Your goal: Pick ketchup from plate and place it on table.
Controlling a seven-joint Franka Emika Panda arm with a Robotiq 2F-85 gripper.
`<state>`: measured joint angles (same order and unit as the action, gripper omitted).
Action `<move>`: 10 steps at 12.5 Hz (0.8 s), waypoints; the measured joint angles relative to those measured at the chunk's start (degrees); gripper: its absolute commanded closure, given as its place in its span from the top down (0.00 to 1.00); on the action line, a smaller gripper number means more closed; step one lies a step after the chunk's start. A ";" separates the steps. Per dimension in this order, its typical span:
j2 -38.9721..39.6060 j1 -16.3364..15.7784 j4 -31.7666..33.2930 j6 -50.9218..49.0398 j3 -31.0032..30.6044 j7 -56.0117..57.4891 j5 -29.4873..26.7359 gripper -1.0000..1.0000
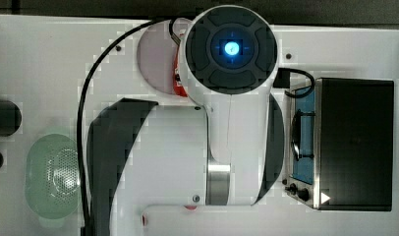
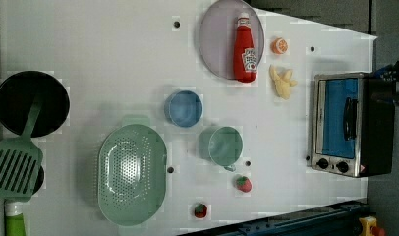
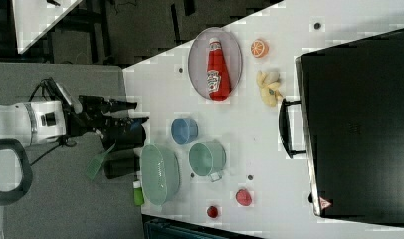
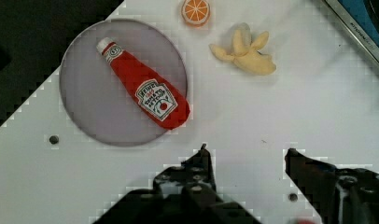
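Hovering above the table (image 4: pixel 281 107) with nothing in my grasp, I judge this to be the very start: the approach to the ketchup (image 4: pixel 143 85) has not begun. My gripper (image 4: pixel 246 154) has its fingers spread wide apart, with bare white surface between them.

The bottle lies flat on the plate (image 4: pixel 89 112), well apart from my fingers. In the left view it sits on the plate's right half, its long axis running up and down the picture, white cap toward the top and broad base at the plate's lower rim (slightly overhanging it, I think).

Next I would need to travel over to the plate, turn my wrist so the fingers straddle the bottle across its narrow width, then descend and close on its middle
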<state>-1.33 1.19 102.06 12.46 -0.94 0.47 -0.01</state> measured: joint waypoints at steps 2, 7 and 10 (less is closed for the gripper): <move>-4.92 3.11 4.81 -8.23 -2.51 0.00 -0.40 0.91; -9.37 4.91 4.20 -8.96 -3.81 0.20 -0.88 1.00; -8.72 5.00 3.92 -7.89 -4.03 2.82 -1.02 1.00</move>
<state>-10.04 6.19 105.97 4.57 -4.96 3.29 -1.03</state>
